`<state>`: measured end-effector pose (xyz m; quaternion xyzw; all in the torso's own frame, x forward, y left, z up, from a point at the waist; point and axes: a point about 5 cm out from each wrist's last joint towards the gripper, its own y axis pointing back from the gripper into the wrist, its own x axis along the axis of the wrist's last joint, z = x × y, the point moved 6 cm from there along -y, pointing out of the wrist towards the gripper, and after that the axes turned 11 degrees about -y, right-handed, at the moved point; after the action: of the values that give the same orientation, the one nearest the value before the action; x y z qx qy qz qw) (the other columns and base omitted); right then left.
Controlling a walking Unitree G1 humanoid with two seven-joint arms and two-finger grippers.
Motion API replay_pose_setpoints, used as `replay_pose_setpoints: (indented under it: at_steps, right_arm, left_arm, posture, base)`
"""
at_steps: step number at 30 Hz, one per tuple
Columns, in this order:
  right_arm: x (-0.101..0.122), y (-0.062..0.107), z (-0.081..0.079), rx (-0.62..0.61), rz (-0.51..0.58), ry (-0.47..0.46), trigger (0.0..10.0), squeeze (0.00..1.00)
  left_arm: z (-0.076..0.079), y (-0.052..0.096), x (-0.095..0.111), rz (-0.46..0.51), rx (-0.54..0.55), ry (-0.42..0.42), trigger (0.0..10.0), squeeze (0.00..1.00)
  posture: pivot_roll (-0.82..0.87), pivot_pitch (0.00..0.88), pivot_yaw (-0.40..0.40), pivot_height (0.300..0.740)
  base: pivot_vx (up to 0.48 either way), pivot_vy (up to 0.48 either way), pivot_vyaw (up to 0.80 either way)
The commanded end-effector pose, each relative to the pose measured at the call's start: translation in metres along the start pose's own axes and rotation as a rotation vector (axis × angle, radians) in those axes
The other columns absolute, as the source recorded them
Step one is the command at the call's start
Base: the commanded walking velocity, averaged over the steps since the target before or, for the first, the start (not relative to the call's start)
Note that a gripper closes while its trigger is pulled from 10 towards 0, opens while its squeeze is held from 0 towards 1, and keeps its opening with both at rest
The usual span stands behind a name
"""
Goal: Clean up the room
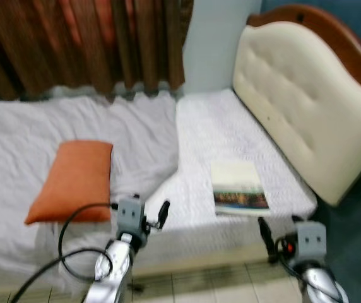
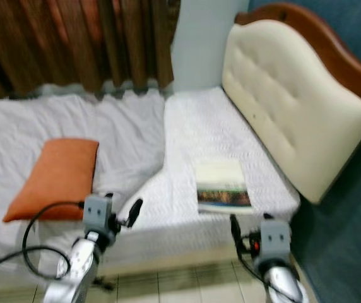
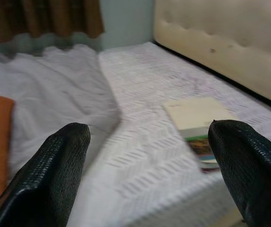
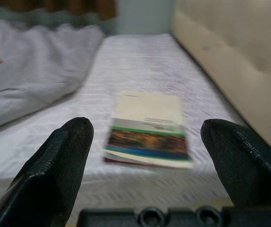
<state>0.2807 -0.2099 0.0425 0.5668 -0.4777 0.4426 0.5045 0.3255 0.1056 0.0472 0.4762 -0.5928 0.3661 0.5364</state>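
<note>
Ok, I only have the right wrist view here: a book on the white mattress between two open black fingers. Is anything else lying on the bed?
Observer: Yes, an orange pillow lies on the rumpled grey sheet, to the robot's left of the book.
Operator: Where's the left gripper?
Observer: The left gripper is open, low at the bed's near edge, beside the pillow.
Operator: What's behind the bed?
Observer: A brown curtain hangs along the far side.

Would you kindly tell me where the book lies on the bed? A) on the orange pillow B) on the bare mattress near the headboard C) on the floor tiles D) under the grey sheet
B: the book lies flat on the white mattress, beside the cream headboard and apart from the orange pillow.
</note>
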Motion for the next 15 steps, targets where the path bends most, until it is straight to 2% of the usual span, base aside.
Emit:
replay_pose_setpoints:
  at_steps: [1, 3, 8, 10, 14, 15]
  right_arm:
    - [0.003, -0.004, -0.009, 0.041, -0.004, 0.01, 10.0, 0.0]
    - [0.004, -0.007, -0.009, 0.043, -0.003, 0.013, 10.0, 0.0]
    - [0.005, -0.012, -0.014, 0.058, -0.003, 0.011, 10.0, 0.0]
    - [0.002, -0.013, -0.016, 0.059, -0.01, -0.005, 10.0, 0.0]
    - [-0.002, -0.013, -0.014, 0.043, -0.024, -0.038, 10.0, 0.0]
    - [-0.003, -0.013, -0.014, 0.042, -0.026, -0.04, 10.0, 0.0]
  left_arm:
    - [-0.004, -0.001, -0.002, -0.004, -0.002, -0.024, 10.0, 0.0]
    - [-0.001, -0.005, 0.002, 0.005, -0.019, -0.031, 10.0, 0.0]
    - [0.002, -0.011, 0.002, -0.006, -0.031, -0.075, 10.0, 0.0]
    - [0.0, -0.012, -0.004, -0.038, -0.022, -0.104, 10.0, 0.0]
    - [-0.008, -0.008, -0.003, -0.022, -0.013, -0.081, 10.0, 0.0]
    - [-0.008, -0.008, -0.003, -0.022, -0.01, -0.082, 10.0, 0.0]
  posture:
    - [-0.14, 0.061, -0.046, 0.74]
    - [-0.14, 0.057, -0.044, 0.74]
    - [-0.14, 0.051, -0.03, 0.74]
    - [-0.14, 0.049, -0.015, 0.74]
    - [-0.13, 0.052, -0.009, 0.74]
    - [-0.13, 0.051, -0.008, 0.74]
  base:
    - [0.382, 0.289, 0.0]
    - [0.403, 0.259, 0.0]
    - [0.464, 0.0, 0.0]
    - [0.0, 0.0, 0.0]
    - [0.0, 0.0, 0.0]
    - [0.266, -0.394, 0.0]
